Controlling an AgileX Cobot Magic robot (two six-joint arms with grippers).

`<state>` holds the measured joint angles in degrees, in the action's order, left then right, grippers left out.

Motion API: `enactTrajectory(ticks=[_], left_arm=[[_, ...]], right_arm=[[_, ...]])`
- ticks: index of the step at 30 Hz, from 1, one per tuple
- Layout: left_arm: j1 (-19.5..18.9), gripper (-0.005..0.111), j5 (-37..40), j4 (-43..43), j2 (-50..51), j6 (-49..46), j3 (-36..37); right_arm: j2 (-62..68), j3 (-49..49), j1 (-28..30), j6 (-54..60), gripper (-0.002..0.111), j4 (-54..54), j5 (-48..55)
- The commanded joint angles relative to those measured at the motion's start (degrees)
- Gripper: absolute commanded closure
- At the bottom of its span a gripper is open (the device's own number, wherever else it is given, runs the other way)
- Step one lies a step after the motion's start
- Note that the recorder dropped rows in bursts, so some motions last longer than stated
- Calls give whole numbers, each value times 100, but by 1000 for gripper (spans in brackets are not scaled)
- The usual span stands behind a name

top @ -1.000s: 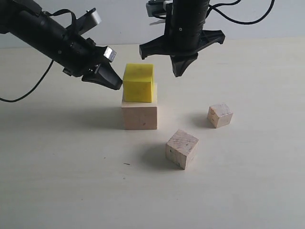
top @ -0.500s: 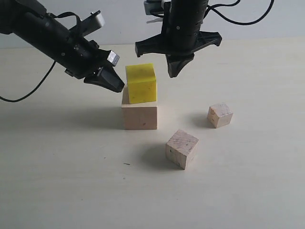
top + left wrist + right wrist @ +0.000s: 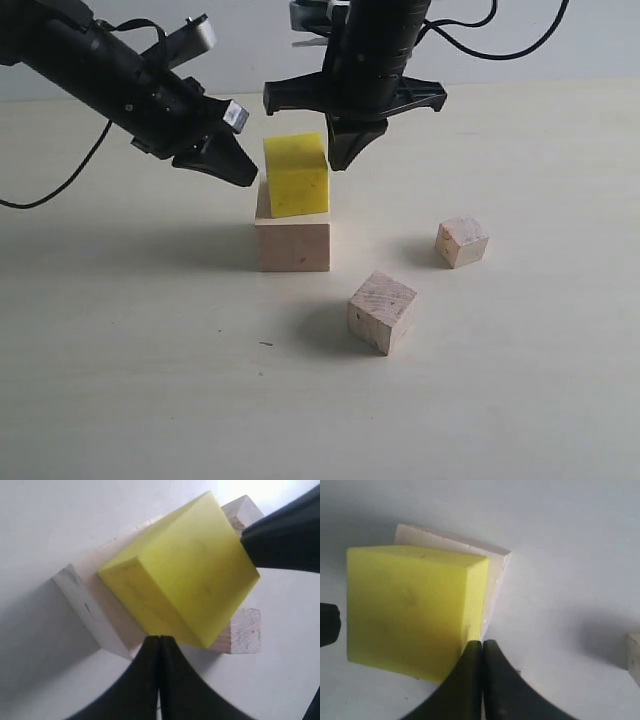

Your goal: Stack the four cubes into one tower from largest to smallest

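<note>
A pale table (image 3: 140,390), with two black robot arms reaching in from the far side. Near the middle stands the large cube (image 3: 293,246), bare wood, and every place here is given from it. On top of it rests the yellow cube (image 3: 297,176). It is twisted a little against the base so their edges do not line up, and in the wrist views one corner hangs over.

Above and left of the large cube, the left tool (image 3: 245,174) slants down. Its jaws are pressed together to a point and hold nothing. The tip is just beside the yellow cube's upper left edge, and I cannot tell whether it touches. Above and right of the large cube, the right tool (image 3: 338,160) hangs point down, likewise closed and empty, with its tip close by the yellow cube's upper right corner.

In front and right of the large cube lies the medium cube (image 3: 381,311), turned corner-on. Farther right of the large cube sits the small cube (image 3: 461,241), alone on the table.

A second ago the yellow cube sat further left on the base, with the left tool against its left face. Since then it has slid right and turned, and the right tool has swung in from the right. This looks like two closed tools nudging the second layer square. That layer is placed but not yet aligned, and the medium and small cubes are still unstacked.
</note>
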<state>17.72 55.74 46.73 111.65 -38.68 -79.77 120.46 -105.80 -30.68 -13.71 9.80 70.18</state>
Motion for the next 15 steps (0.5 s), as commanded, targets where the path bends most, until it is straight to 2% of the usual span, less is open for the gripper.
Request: enactTrajectory(ticks=[1,15], left_arm=[[-8,107,-62,-26,-104,51,-12],[-8,107,-75,-135,-104,143,-12]], right_arm=[[-53,30,9,67,108,177,-21],[-53,30,9,15,108,213,-21]])
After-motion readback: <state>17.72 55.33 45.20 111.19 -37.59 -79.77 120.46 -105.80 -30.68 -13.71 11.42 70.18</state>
